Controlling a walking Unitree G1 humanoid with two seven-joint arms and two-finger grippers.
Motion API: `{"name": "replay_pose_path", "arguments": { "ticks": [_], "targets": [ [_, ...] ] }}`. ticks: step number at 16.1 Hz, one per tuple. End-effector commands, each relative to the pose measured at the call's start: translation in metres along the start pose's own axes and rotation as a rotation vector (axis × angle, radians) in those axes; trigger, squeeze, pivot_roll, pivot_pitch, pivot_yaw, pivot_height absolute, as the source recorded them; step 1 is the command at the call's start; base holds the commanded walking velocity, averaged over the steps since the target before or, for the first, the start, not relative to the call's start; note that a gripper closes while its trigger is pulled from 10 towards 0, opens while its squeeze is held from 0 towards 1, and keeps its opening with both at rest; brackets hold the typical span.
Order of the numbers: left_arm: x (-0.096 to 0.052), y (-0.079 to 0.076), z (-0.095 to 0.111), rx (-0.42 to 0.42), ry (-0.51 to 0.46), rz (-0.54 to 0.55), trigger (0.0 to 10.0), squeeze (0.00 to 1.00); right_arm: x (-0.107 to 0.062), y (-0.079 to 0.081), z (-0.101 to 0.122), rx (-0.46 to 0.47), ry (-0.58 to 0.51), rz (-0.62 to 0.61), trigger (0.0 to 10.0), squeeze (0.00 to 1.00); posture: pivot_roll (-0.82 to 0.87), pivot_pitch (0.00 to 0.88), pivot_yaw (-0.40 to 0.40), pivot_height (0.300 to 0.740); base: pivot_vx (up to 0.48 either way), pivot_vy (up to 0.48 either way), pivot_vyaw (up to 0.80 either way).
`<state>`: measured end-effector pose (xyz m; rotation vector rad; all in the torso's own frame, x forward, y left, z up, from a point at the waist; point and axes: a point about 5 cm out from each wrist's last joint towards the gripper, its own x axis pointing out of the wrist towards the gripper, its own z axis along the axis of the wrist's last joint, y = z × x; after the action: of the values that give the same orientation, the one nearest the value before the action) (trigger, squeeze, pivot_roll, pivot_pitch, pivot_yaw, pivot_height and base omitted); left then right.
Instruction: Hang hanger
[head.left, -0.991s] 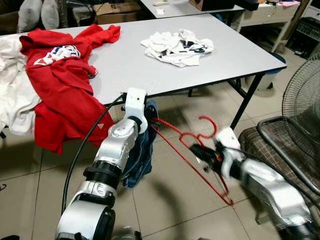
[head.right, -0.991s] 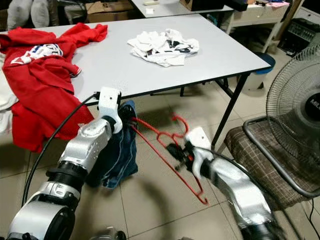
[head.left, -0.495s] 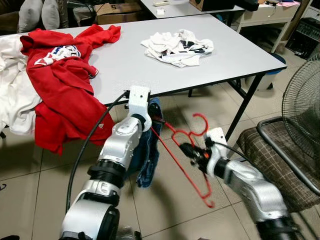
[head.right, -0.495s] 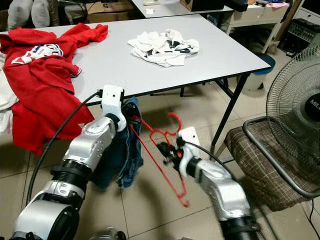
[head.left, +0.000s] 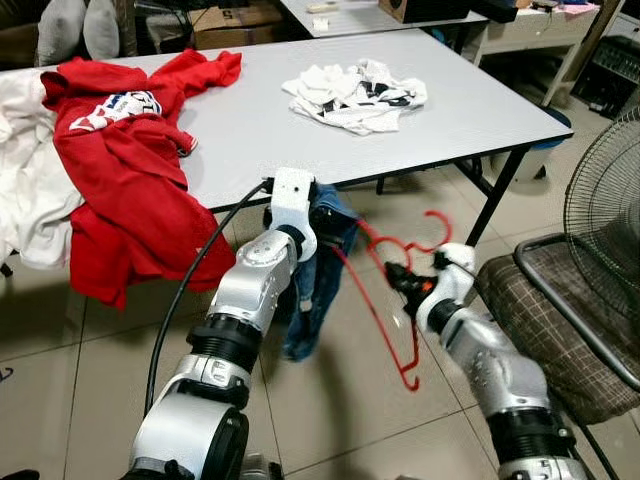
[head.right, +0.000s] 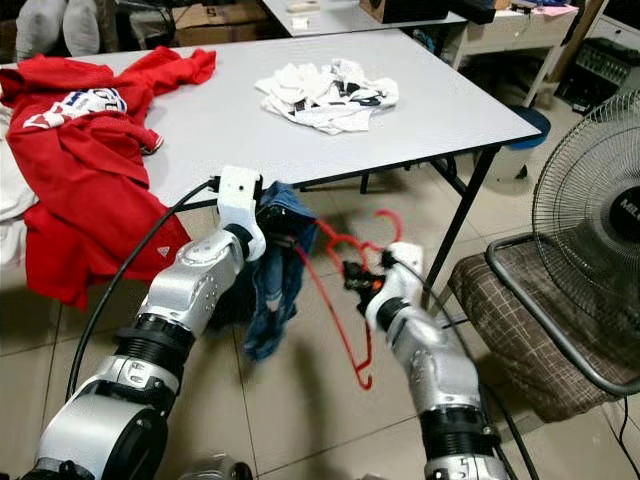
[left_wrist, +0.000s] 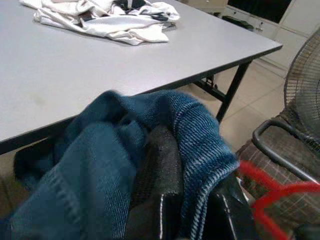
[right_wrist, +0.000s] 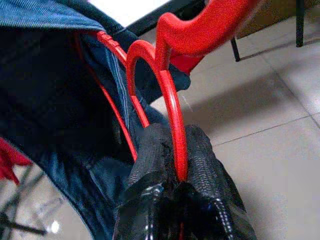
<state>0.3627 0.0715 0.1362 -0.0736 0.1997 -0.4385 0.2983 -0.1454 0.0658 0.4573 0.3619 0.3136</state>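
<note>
In front of a grey table (head.left: 260, 120), below its near edge, the left gripper (head.left: 315, 215) is closed on blue jeans (head.left: 312, 290) that hang toward the floor. Just beside the jeans, the right gripper (head.left: 400, 283) is clamped on a red hanger (head.left: 395, 300), one end inside the jeans. Red (head.left: 120, 170) and white (head.left: 355, 92) clothes lie on the table.

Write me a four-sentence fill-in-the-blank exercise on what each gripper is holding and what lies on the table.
1. The right gripper is shut on a hanger coloured ____.
2. The left gripper holds a blue ____ garment.
3. The crumpled white clothes lie on the ____.
4. The red shirt hangs over the table's ____ edge.

Missing words: red; denim; table; front
</note>
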Motion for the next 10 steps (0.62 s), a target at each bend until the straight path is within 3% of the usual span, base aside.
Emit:
{"name": "replay_pose_path", "arguments": {
  "ticks": [1, 3, 4, 6, 7, 8, 9, 10],
  "targets": [
    [0.001, 0.002, 0.004, 0.044, 0.008, -0.010, 0.0, 0.00, -0.004, -0.011, 0.014, 0.044, -0.066, -0.043, 10.0, 0.00, -0.03, 0.000, 0.003, 0.740, 0.000, 0.000, 0.00],
    [-0.001, 0.004, 0.002, 0.086, 0.031, -0.040, 0.0, 0.00, -0.007, -0.020, 0.018, 0.068, -0.106, -0.084, 10.0, 0.00, -0.03, 0.000, -0.003, 0.740, 0.000, 0.000, 0.00],
    [-0.003, 0.008, -0.004, 0.129, 0.091, -0.081, 0.0, 0.00, -0.013, -0.031, 0.024, 0.088, -0.160, -0.154, 10.0, 0.00, -0.02, 0.000, -0.005, 0.740, 0.000, 0.000, 0.00],
    [-0.003, 0.014, -0.008, 0.148, 0.110, -0.064, 0.0, 0.00, -0.022, -0.038, 0.020, 0.024, -0.139, -0.210, 10.0, 0.00, -0.02, 0.000, -0.008, 0.740, 0.000, 0.000, 0.00],
    [-0.003, 0.016, -0.011, 0.136, 0.122, -0.056, 0.0, 0.00, -0.027, -0.046, 0.016, -0.006, -0.105, -0.296, 10.0, 0.00, -0.02, 0.000, -0.009, 0.740, 0.000, 0.000, 0.00],
    [-0.005, 0.016, -0.017, 0.142, 0.142, -0.056, 0.0, 0.00, -0.031, -0.047, 0.003, -0.048, 0.011, -0.317, 10.0, 0.00, -0.02, 0.000, -0.006, 0.740, 0.000, 0.000, 0.00],
    [-0.007, 0.015, -0.024, 0.146, 0.161, -0.064, 0.0, 0.00, -0.036, -0.041, -0.013, -0.112, 0.142, -0.259, 10.0, 0.00, -0.02, 0.000, -0.001, 0.740, 0.000, 0.000, 0.00],
    [-0.008, 0.014, -0.027, 0.149, 0.171, -0.069, 0.0, 0.00, -0.039, -0.038, -0.020, -0.151, 0.190, -0.234, 10.0, 0.00, -0.03, 0.000, 0.001, 0.740, 0.000, 0.000, 0.00]
  ]
}}
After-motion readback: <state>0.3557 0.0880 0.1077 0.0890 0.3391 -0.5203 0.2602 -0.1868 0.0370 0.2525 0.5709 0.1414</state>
